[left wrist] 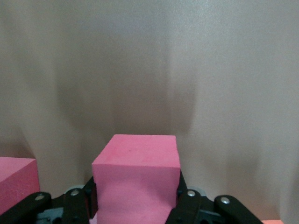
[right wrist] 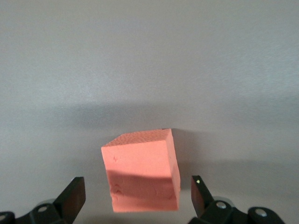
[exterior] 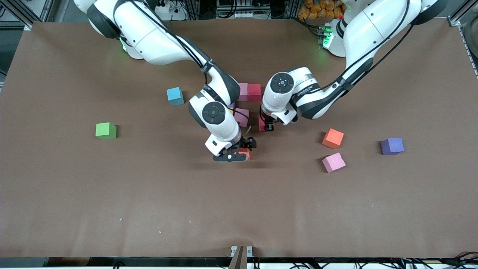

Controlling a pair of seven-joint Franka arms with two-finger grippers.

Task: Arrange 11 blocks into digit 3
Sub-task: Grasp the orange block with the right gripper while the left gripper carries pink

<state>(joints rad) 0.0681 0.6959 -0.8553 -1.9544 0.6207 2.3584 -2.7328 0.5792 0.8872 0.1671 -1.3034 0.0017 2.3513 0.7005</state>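
my left gripper (exterior: 267,126) is low at the middle of the table (exterior: 74,194), fingers (left wrist: 77,200) pinched against both sides of a red block (left wrist: 136,179); it looks pinker in the left wrist view. in the front view that block sits beside the started figure (exterior: 246,102), where i can make out pink and red cubes (the arms cover the rest). my right gripper (exterior: 236,152) has its fingers (right wrist: 72,198) spread wide either side of an orange block (right wrist: 142,170), touching neither face that i can see. the block sits on the table, turned askew to the fingers. loose toward the left arm's end: another orange block (exterior: 332,138), a pink block (exterior: 333,162), a purple block (exterior: 392,146). toward the right arm's end: a blue block (exterior: 174,96) and a green block (exterior: 106,131).
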